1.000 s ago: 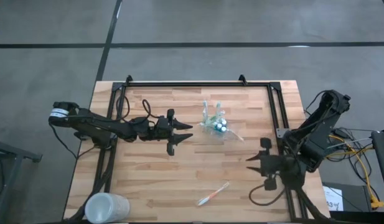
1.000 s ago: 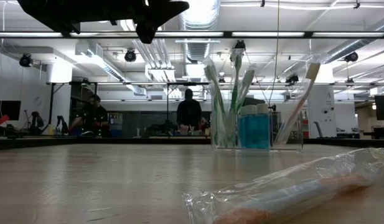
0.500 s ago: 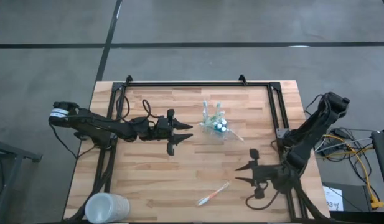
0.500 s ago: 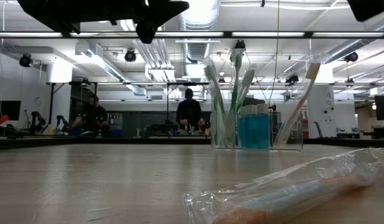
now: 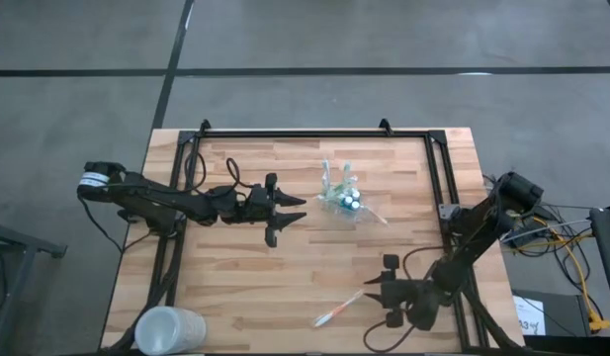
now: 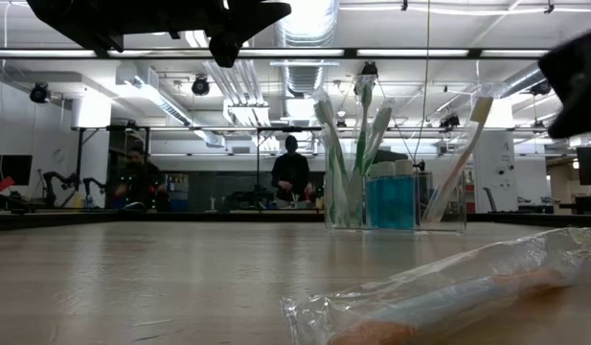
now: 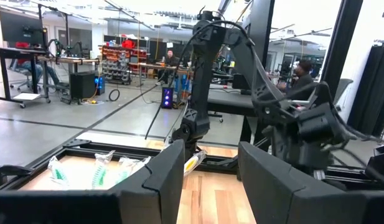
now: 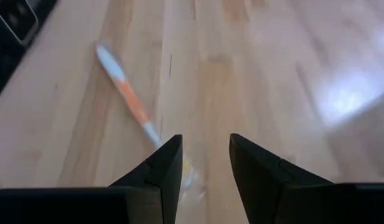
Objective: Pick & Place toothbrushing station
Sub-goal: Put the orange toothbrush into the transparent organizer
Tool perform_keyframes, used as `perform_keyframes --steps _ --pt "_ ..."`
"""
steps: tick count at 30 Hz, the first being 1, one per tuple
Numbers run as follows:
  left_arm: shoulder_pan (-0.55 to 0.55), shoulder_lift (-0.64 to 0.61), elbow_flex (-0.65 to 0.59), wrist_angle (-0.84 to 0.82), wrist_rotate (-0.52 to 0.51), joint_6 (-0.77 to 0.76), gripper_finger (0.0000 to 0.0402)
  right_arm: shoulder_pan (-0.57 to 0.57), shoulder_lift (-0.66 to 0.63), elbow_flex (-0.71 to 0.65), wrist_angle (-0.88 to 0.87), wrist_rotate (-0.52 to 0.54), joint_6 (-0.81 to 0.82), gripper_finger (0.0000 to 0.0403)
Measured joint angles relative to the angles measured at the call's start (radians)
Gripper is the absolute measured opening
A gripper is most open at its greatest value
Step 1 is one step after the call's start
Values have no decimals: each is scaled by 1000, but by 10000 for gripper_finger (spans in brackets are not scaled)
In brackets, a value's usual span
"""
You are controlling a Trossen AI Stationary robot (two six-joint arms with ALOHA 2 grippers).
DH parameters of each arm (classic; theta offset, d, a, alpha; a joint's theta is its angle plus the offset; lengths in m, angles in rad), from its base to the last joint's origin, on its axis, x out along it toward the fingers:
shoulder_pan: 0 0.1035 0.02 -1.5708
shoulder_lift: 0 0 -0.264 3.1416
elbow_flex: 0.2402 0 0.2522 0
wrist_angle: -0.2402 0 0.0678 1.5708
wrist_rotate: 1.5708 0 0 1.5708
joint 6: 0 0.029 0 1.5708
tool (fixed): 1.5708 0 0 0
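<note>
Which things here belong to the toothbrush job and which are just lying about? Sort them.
Job:
- clear plastic holder with green and white toothbrushes and blue tubes
- orange-and-white wrapped toothbrush lying loose
- right gripper, open, close beside it

Lying about:
- frosted white cup at the table's corner
- left gripper, open, idle

The little clear toothbrushing station point(image 5: 342, 199) sits upright mid-table, stuffed with green and white brushes plus blue tubes. One wrapped orange toothbrush point(image 5: 339, 308) lies flat near the front edge, well apart from it.

wooden table point(image 5: 235, 267) — holder point(image 5: 342, 201), wrapped toothbrush point(image 5: 339, 308), cup point(image 5: 169, 329)
</note>
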Motion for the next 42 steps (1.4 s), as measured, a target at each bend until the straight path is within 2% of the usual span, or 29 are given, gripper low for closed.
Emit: perform_keyframes --steps 6,15,26,32,37,42 --pt "0 0 0 0 0 0 156 0 87 0 5 -44 92 125" --pt "0 0 0 0 0 0 156 -1 117 0 7 -132 99 110" --pt "0 0 0 0 0 0 156 -7 138 0 10 -145 155 108" --pt "0 0 0 0 0 0 156 -23 135 0 24 -91 121 101" --pt "0 0 0 0 0 0 156 -25 135 0 46 -88 72 98" --pt "0 0 0 0 0 0 156 -52 136 -4 46 -146 81 100"
